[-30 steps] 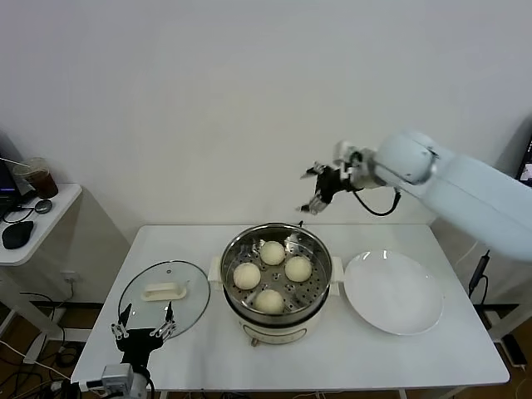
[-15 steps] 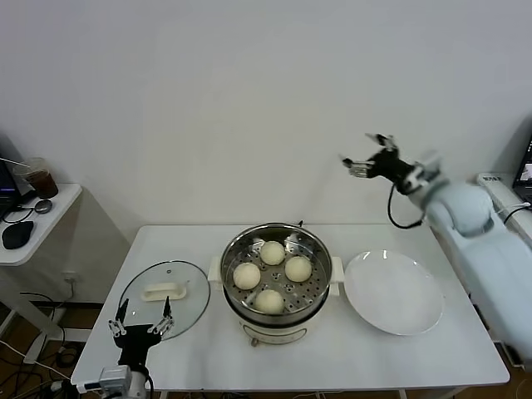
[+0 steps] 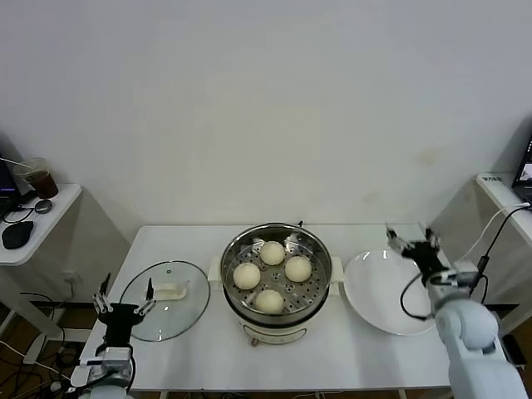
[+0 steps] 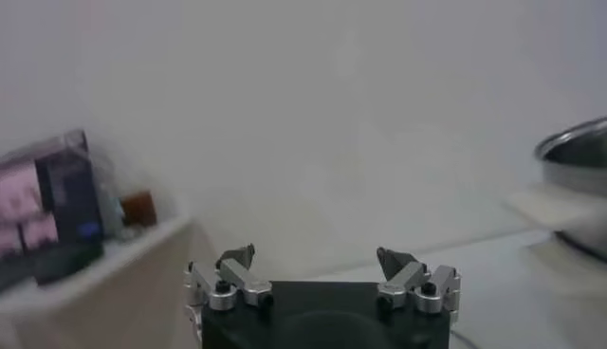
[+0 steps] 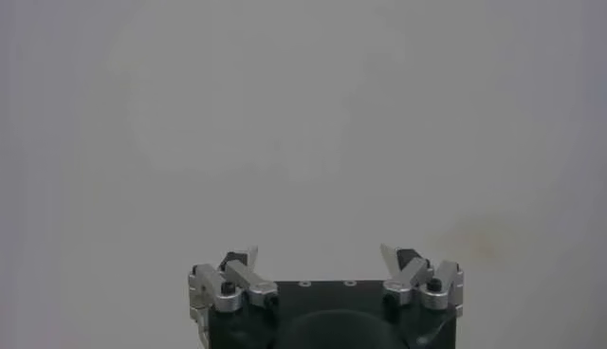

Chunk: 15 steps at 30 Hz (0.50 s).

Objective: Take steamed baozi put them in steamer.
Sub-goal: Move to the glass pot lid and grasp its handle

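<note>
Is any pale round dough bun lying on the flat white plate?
No: the plate is bare; all four buns sit in the steel steamer.

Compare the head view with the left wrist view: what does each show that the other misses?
Only the head view shows the four steamed baozi lying on the perforated tray inside the steamer, the glass lid on the table to its left, the bare white plate to its right, and the right gripper, open and empty, over the plate's far right edge.

Only the left wrist view shows the left gripper's fingers close up, spread with nothing between them.

Both show the left gripper open, part of the steamer's steel rim, and the side table.
</note>
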Each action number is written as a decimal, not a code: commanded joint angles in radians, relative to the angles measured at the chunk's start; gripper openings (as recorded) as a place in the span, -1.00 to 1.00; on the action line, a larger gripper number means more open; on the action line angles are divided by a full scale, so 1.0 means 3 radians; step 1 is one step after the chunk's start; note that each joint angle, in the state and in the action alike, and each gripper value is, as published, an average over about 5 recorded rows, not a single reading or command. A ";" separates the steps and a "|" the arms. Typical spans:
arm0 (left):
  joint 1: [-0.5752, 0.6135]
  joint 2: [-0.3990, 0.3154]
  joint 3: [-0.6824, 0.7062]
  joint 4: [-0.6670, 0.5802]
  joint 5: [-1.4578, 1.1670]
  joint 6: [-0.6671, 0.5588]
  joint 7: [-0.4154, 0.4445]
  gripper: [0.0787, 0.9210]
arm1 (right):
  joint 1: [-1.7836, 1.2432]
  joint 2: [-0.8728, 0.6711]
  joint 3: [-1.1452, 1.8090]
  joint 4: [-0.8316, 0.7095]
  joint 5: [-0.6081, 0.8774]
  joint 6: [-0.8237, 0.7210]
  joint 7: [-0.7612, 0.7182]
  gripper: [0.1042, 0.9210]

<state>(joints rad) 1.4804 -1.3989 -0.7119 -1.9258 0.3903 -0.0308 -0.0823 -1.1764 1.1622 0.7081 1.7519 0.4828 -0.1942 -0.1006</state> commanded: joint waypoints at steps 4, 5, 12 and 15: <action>-0.0068 0.1014 0.0362 0.0669 0.3366 -0.0355 -0.0676 0.77 | -0.0751 0.0380 0.0409 0.0122 -0.0112 0.0052 0.0177 0.76; -0.0043 0.1065 0.0412 0.0665 0.3471 -0.0280 -0.0649 0.77 | -0.0756 0.0382 0.0407 0.0122 -0.0119 0.0058 0.0175 0.76; -0.0243 0.0963 0.0487 0.0971 0.3786 0.0025 -0.0561 0.77 | -0.0760 0.0396 0.0395 0.0081 -0.0185 0.0066 0.0161 0.76; -0.0323 0.0825 0.0571 0.1059 0.3641 0.0347 -0.0612 0.77 | -0.0752 0.0408 0.0365 0.0062 -0.0240 0.0067 0.0147 0.76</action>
<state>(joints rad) 1.4372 -1.1808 -0.6093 -1.7290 1.2348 -0.0703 -0.2168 -1.3492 1.2543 0.7939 1.7685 0.4407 -0.1805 -0.0651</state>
